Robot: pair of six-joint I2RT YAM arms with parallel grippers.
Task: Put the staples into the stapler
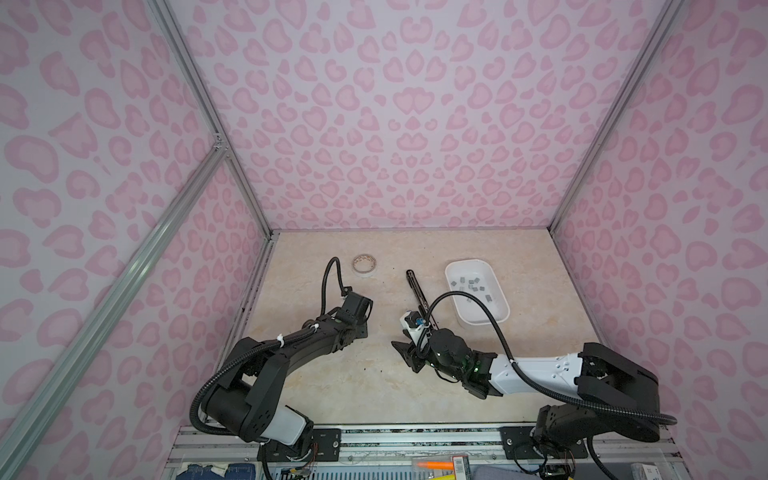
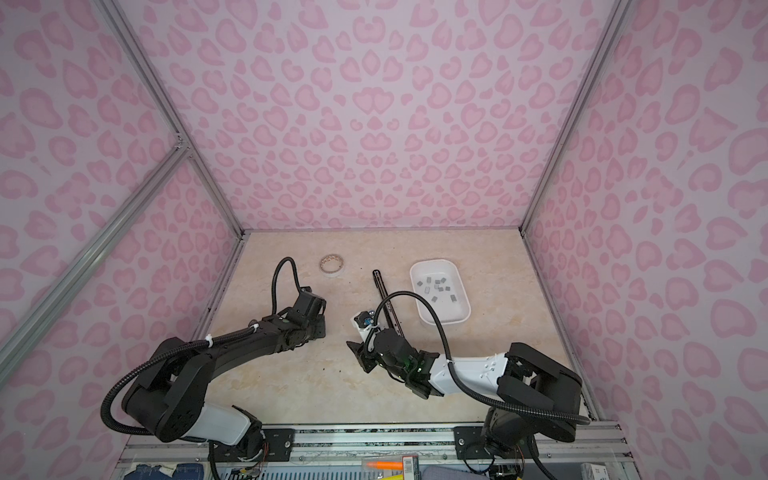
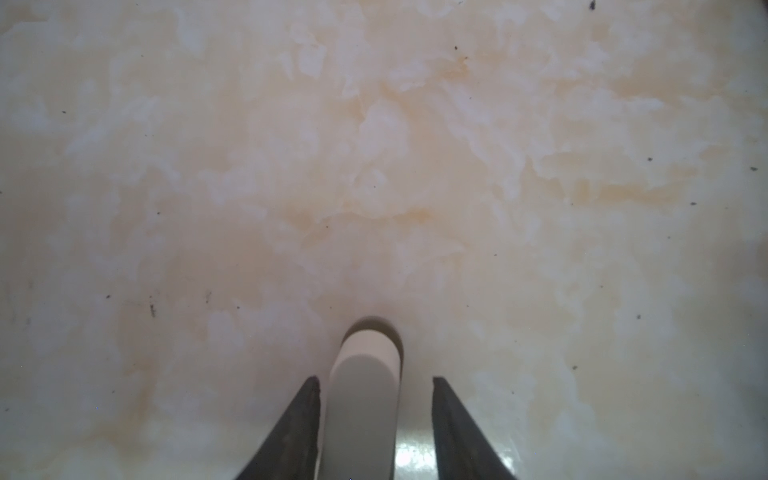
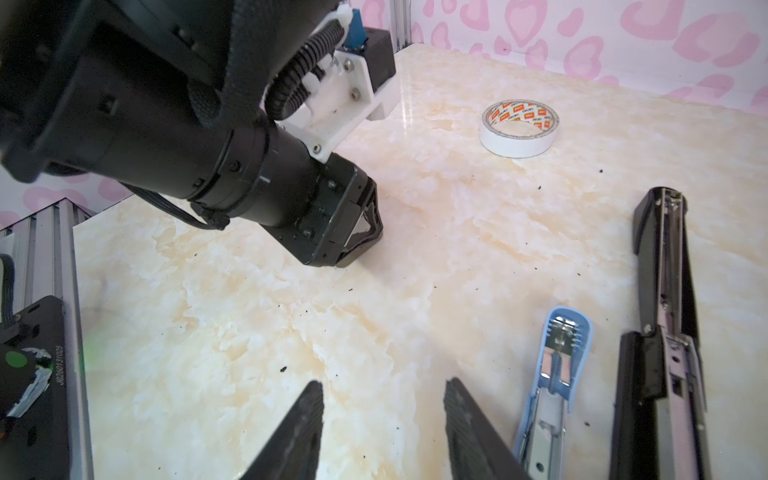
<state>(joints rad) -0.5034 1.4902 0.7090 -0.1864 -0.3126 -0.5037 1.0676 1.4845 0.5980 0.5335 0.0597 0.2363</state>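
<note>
Taking the far wall as twelve o'clock on my table (image 1: 374,395), the staples (image 1: 473,286) lie scattered as small grey strips in the white tray (image 1: 484,313) out at two o'clock, well apart from both of my grippers. My right gripper (image 4: 382,384) sits near the middle of the table and points toward nine o'clock. Its jaws stand moderately apart with only bare marble between them. Just beside it in the right wrist view lies the blue stapler (image 4: 555,365), opened so that its metal channel shows. Beside that is the black stapler (image 4: 665,332), also opened out flat. In both top views the black one runs from the centre toward twelve o'clock, with the tray on its three o'clock side. My left gripper (image 3: 375,379) is at nine o'clock from the right one, pointed down close to the tabletop. Its jaws are partly apart around a pale round-ended piece (image 3: 365,407). One finger lies against it or nearly so, and a sliver of table shows between it and the other, so I see no firm clamp. I cannot tell what the piece is. A roll of tape (image 1: 364,264) lies flat at eleven o'clock, apart from everything else.
</note>
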